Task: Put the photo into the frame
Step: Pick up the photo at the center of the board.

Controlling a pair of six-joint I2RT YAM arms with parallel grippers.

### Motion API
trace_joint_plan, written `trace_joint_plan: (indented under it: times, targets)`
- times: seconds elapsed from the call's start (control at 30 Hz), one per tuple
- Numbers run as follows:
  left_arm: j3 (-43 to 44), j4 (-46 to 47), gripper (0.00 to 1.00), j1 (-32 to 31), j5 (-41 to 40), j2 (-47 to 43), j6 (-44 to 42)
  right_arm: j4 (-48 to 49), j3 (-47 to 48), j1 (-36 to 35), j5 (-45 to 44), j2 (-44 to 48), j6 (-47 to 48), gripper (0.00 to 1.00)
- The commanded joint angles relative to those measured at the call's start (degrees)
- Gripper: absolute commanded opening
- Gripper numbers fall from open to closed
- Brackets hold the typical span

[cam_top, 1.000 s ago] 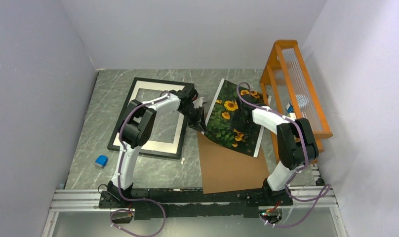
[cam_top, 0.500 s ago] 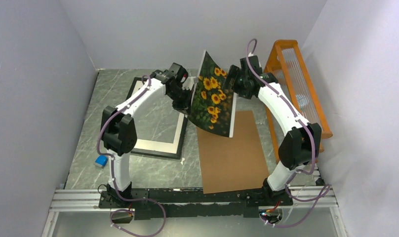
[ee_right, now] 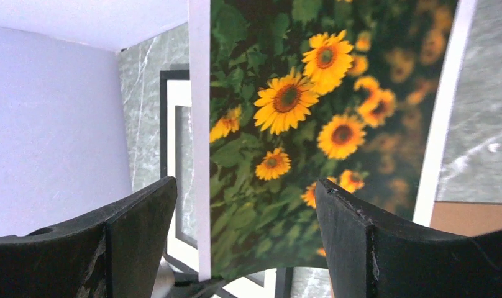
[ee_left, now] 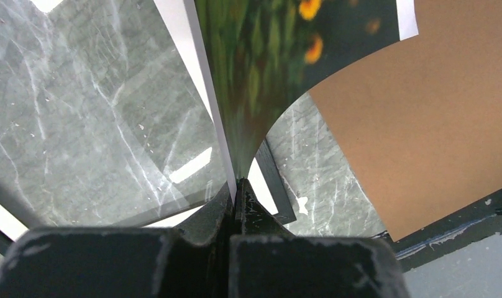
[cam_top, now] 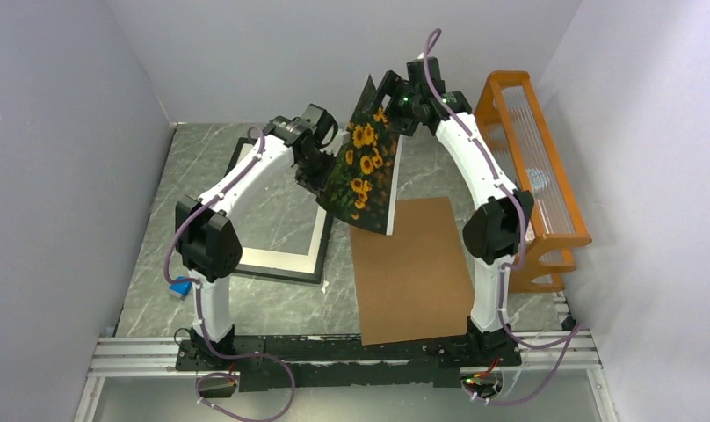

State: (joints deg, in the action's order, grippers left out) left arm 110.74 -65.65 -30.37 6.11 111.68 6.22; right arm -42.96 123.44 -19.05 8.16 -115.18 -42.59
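frame [cam_top: 272, 274] lies flat on the table [cam_top: 158, 233], down-left of the left fingers, with the white mat [cam_top: 277, 258] inside it. left gripper [ee_left: 236, 197] is clenched on the photo [cam_top: 362, 171], pinching right at the white border of its left edge. In the wrist view the sheet bows away from the fingertips.

The photo is up in the air, nearly upright and tilted. Its lower corner hangs below the left fingers, over the near edge of the brown board [cam_top: 413, 272]. Can't tell if it touches.

right gripper [ee_right: 243, 186] is released, fingers spread wide at the photo's top right. The printed face sits between them and I see no contact.

My read of the step: swing the sheet left and lay it into the frame.
- A one-edge pinch will flop, so bring the right fingers onto the free edge first.
- Lower it flat, with the edge far from the left fingers going down first.
- Square the corners to the opening before letting go.
- Risks: a crease at the pinch, or a corner snagging the frame rim.
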Motion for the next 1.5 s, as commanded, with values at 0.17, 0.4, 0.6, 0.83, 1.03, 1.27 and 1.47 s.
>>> trace_joint_plan:
  times: [0.17,0.4,0.6,0.83,1.03,1.27,1.47]
  targets:
    - [-1.4,2.9,0.03,-4.2,-6.0,-4.2,-1.8,-3.4,10.0,-4.2,1.9,-6.9,-2.8,0.85]
    - [-3.9,6.0,0.03,-7.0,-13.9,-5.9,-2.3,-5.0,7.8,-4.5,-1.0,-8.7,-3.0,0.78]
    - [-6.7,10.3,0.03,-10.3,-20.1,-8.6,-3.8,-9.1,10.6,-4.6,-3.2,-10.1,-1.4,0.7]
    - [-6.4,10.2,0.03,-12.1,-26.2,-7.4,-5.3,-10.1,9.4,-4.6,-5.0,-7.7,-0.6,0.4]
    - [-4.1,8.4,0.03,-12.1,-27.8,-5.3,-4.9,-10.7,9.2,-4.5,-7.9,-4.5,0.8,0.36]
    - [-1.1,7.2,0.04,-12.1,-27.5,-3.9,-4.7,-11.0,9.4,-4.4,-8.0,-4.0,1.5,0.38]
    - [0.3,6.9,0.04,-12.1,-26.6,-3.5,-4.3,-10.8,9.4,-4.2,-7.7,-4.8,1.0,0.26]
